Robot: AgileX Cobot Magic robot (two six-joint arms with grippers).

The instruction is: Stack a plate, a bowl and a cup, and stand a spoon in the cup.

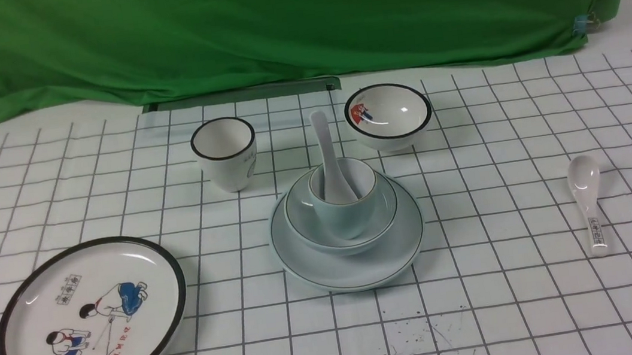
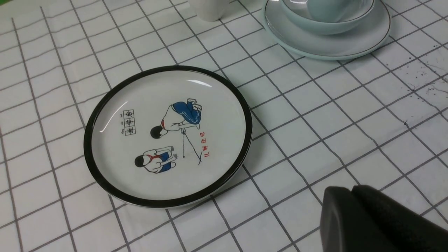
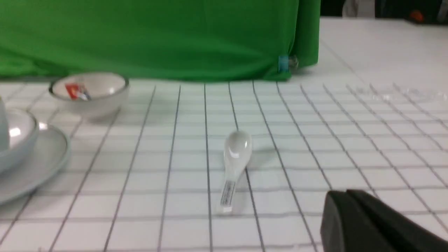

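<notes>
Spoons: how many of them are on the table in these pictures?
2. The plain white spoon stands in the pale cup on the stack at the centre. The spoon with printed characters lies flat on the cloth to the right. None seems hidden.

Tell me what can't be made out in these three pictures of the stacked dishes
- Spoon bowl end: front view, hidden inside the cup.
- Cup top and spoon: left wrist view, cut off by the frame edge; only the cup's base shows above the plate.
- Printed spoon handle characters: right wrist view, blurred; front view, too small.
- Both grippers: absent from the front view; each wrist view shows only a dark corner of one.
</notes>
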